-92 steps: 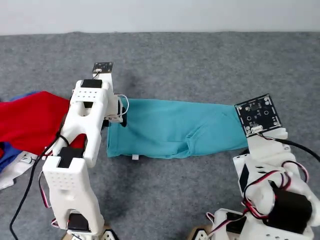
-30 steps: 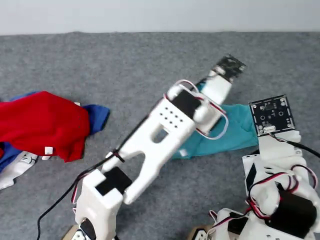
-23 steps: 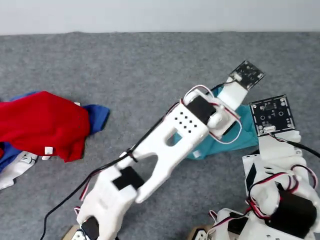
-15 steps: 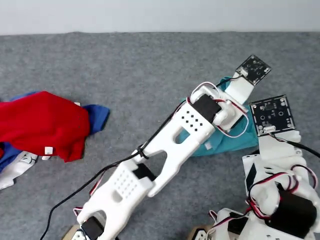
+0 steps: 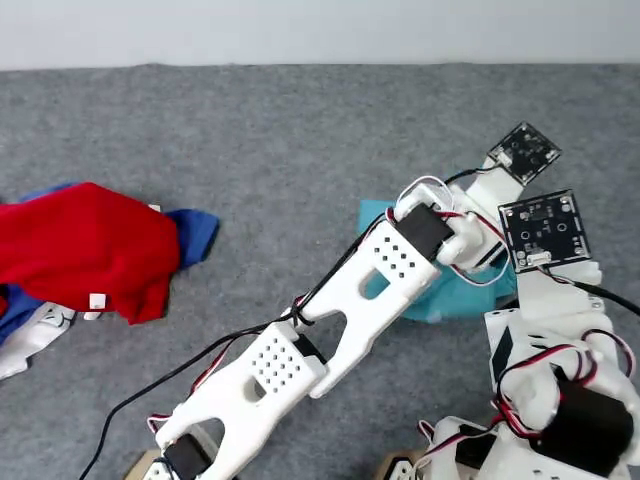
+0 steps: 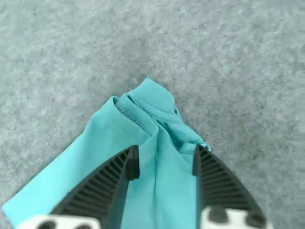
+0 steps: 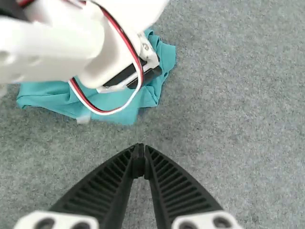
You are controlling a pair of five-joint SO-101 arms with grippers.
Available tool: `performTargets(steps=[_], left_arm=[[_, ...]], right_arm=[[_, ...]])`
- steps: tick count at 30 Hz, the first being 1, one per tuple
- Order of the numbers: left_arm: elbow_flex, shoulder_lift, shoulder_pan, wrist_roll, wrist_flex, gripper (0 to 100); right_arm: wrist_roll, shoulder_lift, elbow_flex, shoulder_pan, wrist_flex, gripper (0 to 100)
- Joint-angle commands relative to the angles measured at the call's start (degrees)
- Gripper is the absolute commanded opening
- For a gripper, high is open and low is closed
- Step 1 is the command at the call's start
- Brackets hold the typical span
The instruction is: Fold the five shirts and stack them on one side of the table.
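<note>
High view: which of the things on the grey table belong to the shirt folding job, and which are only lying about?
Job in hand:
teal cloth shirt, bunched up
crumpled red cloth shirt
blue cloth shirt, showing from under the red one
white cloth garment at the picture's edge

Only there:
grey felt table cover
pale wall behind

One shirt point(image 5: 378, 218) lies on the table point(image 5: 300, 130) at the right, with the left gripper point(image 6: 162, 162) over it and the right gripper point(image 7: 139, 152) just nearer. The other shirts point(image 5: 85, 245) lie heaped at the left edge, well apart
</note>
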Motion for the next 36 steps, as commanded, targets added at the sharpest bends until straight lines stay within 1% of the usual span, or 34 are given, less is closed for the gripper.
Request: performTargets(steps=[1,3,6,11,13,14,17,20,23,26,28,32,36], left_arm=[[-3.12,-0.88,-2.29,0.18,1.67,19],[-4.70,-0.88,-4.13,-0.18,2.99,17],[-9.63,-0.88,-6.95,-1.49,7.03,14],[-17.10,-0.88,-12.48,-5.71,16.70,2],[-17.01,-1.58,-15.12,-7.38,20.22,2],[-16.40,-2.37,-16.88,-7.47,20.31,1],[-15.16,-6.59,-22.24,-7.38,20.13,1],[-14.11,-10.73,-25.49,-7.65,20.22,1],[-9.63,-15.47,-29.27,-7.74,20.22,1],[-1.80,-22.15,-32.35,-9.14,20.22,1],[4.88,-27.87,-33.58,-10.20,20.22,1],[18.77,-39.21,-34.73,-10.29,20.13,1],[29.85,-48.62,-37.10,-10.29,20.04,1]], right_arm=[[-0.18,-0.22,-2.55,0.40,1.63,2.1],[-0.18,-0.13,-2.46,0.40,1.63,2.1],[-0.26,0.48,-2.20,0.31,1.27,2.2],[-0.26,0.48,6.95,0.31,-6.20,2.0],[-0.44,0.48,10.46,0.22,-9.36,1.9],[-0.97,0.48,11.60,-0.22,-10.59,1.8],[-2.90,1.36,13.36,-4.44,-11.91,1.8],[-5.98,5.93,14.33,-10.51,-12.00,1.8],[-10.55,13.05,13.98,-15.43,-12.53,1.8],[-15.65,19.03,13.89,-17.89,-16.04,2.0],[-17.76,21.93,13.89,-18.95,-18.51,2.1],[-20.13,25.45,13.89,-22.99,-23.78,2.2],[-21.27,29.23,13.98,-28.00,-30.64,2.2]])
